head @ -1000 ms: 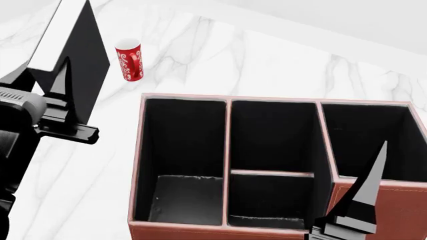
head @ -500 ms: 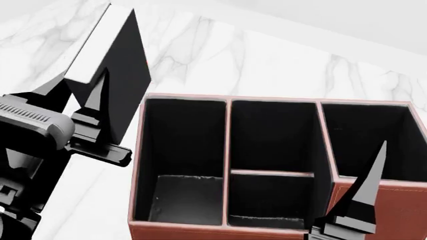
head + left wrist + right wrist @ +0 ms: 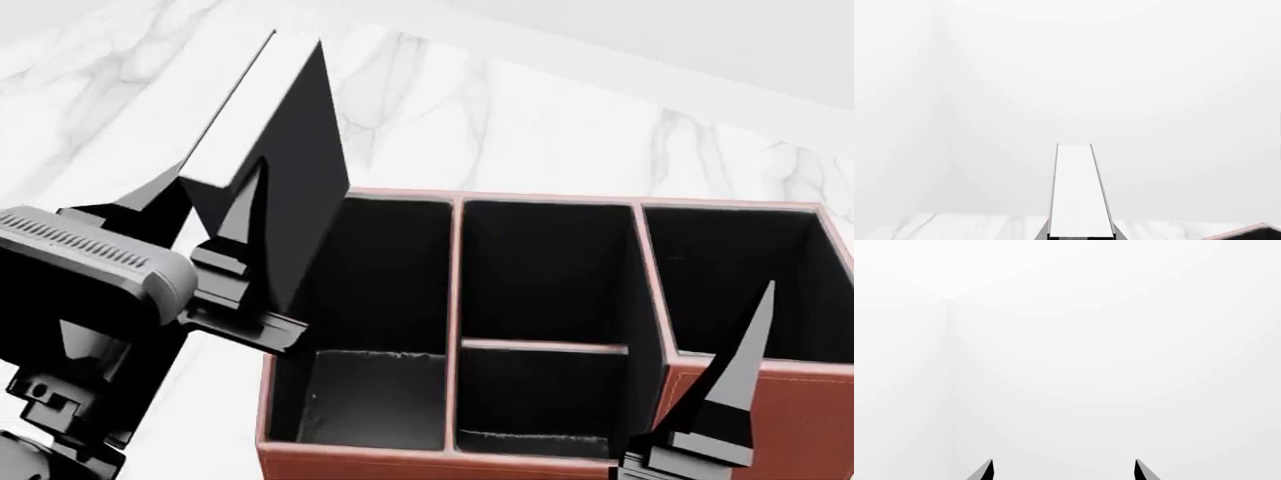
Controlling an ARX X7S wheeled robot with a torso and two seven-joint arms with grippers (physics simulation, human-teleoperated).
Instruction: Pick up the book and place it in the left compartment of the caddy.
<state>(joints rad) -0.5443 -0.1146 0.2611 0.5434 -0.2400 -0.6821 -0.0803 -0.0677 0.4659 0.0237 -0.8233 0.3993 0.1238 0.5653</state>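
My left gripper (image 3: 214, 178) is shut on the book (image 3: 296, 150), a thick black hardcover with white page edges, and holds it tilted in the air. The book's lower part overlaps the left wall of the reddish-brown caddy (image 3: 274, 330), above the left compartment (image 3: 367, 300). In the left wrist view the book's white page edge (image 3: 1077, 190) runs up between the fingers of the left gripper (image 3: 1081, 235), and a caddy corner (image 3: 1249, 231) shows low down. My right gripper (image 3: 1064, 470) is open and holds nothing. One of its fingers (image 3: 738, 375) stands over the caddy's front right.
The caddy sits on a white marble table (image 3: 561, 120). Its middle bay is split by a cross divider (image 3: 545, 346), and a taller-walled bay (image 3: 741, 270) lies to the right. The table's far edge runs across the upper right.
My left gripper has carried the book right and nearer the caddy, until it overlaps the left wall. The red mug is now hidden behind the book. The right arm has not moved.
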